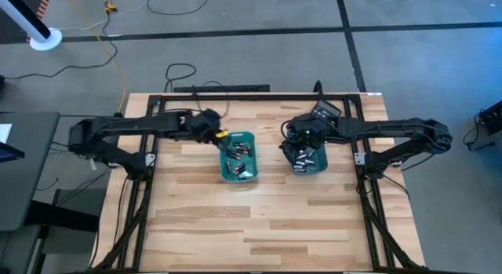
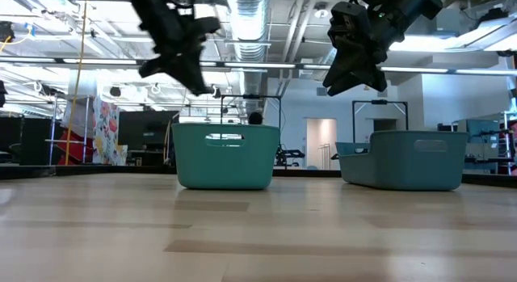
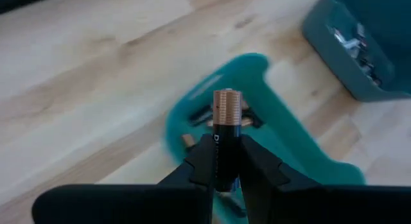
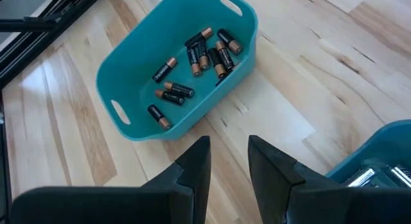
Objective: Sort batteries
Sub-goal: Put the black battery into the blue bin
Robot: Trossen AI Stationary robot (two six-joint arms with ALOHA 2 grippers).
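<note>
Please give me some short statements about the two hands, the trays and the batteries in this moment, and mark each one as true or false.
1. The left hand holds a battery with a coppery end. True.
2. The right hand grips a battery. False: its fingers stand apart with nothing between them.
3. Two teal trays stand on the table. True: the left tray and the right tray.
4. The left tray is empty. False: several dark batteries with coppery ends lie in it.
5. Both hands rest on the table. False: in the low view both hang above the trays.
</note>
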